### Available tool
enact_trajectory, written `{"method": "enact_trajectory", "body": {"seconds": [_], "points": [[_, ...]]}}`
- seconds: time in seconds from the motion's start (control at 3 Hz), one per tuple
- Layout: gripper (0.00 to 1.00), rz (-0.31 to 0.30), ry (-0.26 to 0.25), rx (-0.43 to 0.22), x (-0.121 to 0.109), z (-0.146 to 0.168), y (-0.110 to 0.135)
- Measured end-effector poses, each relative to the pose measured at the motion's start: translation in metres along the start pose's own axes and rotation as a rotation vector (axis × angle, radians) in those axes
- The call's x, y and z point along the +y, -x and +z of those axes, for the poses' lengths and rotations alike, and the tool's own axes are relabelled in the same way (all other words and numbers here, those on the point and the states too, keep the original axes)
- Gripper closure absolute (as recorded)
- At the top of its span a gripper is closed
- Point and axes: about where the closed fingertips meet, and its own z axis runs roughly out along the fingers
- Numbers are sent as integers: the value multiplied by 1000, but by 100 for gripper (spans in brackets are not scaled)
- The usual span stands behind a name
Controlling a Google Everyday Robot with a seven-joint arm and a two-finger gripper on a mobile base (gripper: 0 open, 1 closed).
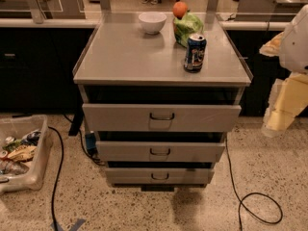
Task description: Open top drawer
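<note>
Grey metal, widest of three stacked fronts, the top drawer [120, 118] sits directly under the grey cabinet top [130, 57], long axis left-right, small dark loop handle [161, 116] at centre. Pale gripper [284, 107] hangs well right of that handle, roughly level with it; it is fully open.

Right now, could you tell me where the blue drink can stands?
In the camera view, the blue drink can stands on the grey metal cabinet top's right side, before the green bag; the end effector hangs right of the cabinet.
</note>
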Motion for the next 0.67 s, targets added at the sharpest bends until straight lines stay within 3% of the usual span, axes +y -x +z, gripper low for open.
{"method": "enact_trajectory", "body": {"seconds": [0.67], "points": [[0,8,1,6,0,0,-2]]}}
